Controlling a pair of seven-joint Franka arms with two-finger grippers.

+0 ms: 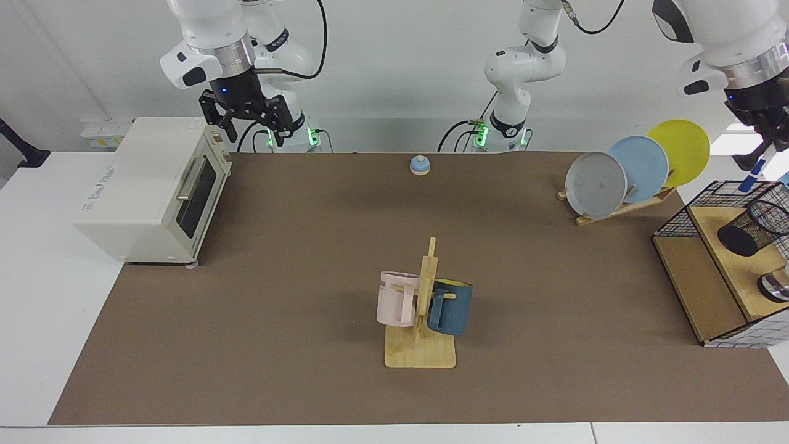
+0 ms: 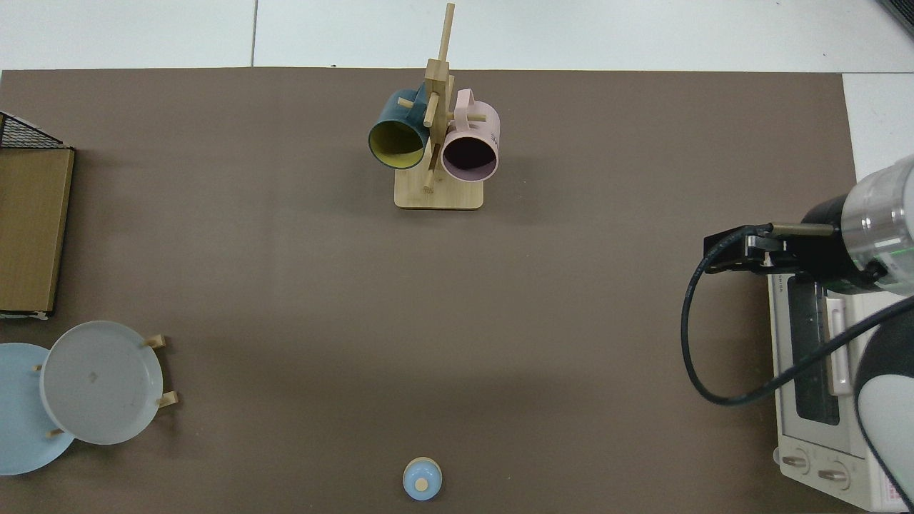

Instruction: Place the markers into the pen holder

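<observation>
The left hand [image 1: 766, 137], way up at the far edge of the facing view, is clamped on the slim white-barrelled marker with the dark blue cap [image 1: 753, 175], which hangs out below the hand with its blue end lowest and tilted a bit. The black wire-mesh cylindrical pen holder [image 1: 753, 227] sits lower down and nearer the camera than that hand, standing upright on the wooden shelf unit with the black wire-grid frame [image 1: 703, 213], so its mouth seems to point straight up; honestly hard to read the exact angle since it's cut off by the frame edge. My take for doing this bit well: line the marker's axis up with the cup's opening before going in, lead with the low blue end, and keep clear of the wire grid rim just under the marker tip, because clipping it could twist the marker in the grip. Let go only once a good part of the barrel is inside. The right hand [image 1: 248, 115] hangs over the cream toaster oven [image 1: 148, 185] with its fingers spread and nothing in them, just waiting. In the top view the marker and its hand are out of frame.
</observation>
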